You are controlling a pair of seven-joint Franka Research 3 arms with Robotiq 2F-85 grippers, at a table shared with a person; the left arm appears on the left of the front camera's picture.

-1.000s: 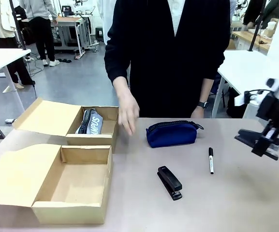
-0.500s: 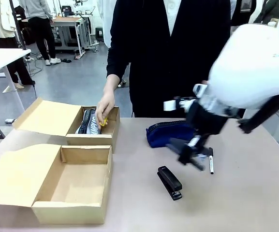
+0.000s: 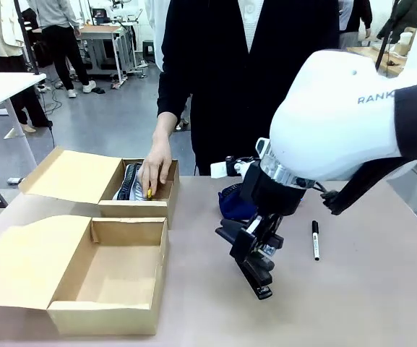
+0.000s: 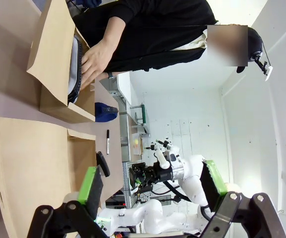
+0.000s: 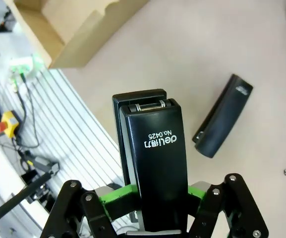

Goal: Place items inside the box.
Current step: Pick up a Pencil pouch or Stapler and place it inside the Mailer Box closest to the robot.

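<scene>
My right gripper (image 3: 254, 237) (image 5: 154, 199) is shut on a black stapler (image 3: 243, 244) (image 5: 152, 144), held tilted above the table's middle. A second black stapler (image 3: 256, 279) (image 5: 223, 115) lies on the table just under it. The navy blue pouch (image 3: 230, 203) (image 4: 105, 111) sits behind, partly hidden by the arm. To the right lies the black marker pen (image 3: 314, 240) (image 4: 107, 141). The grey pouch (image 3: 131, 181) (image 4: 76, 64) rests in the far box (image 3: 125, 210). The person's hand (image 3: 155, 168) is in that box with the yellow utility knife (image 3: 149, 193). My left gripper (image 4: 151, 179) is open and holds nothing.
A second open cardboard box (image 3: 110, 278) (image 4: 38, 158) (image 5: 78, 29) stands at the near left with nothing inside it. Both boxes have lids folded out to the left. The person stands at the far edge. Bare table lies to the right of the marker.
My right arm swung from the table's right side to the middle, carrying the stapler. The person's hand went from the table into the far box with the yellow knife.
</scene>
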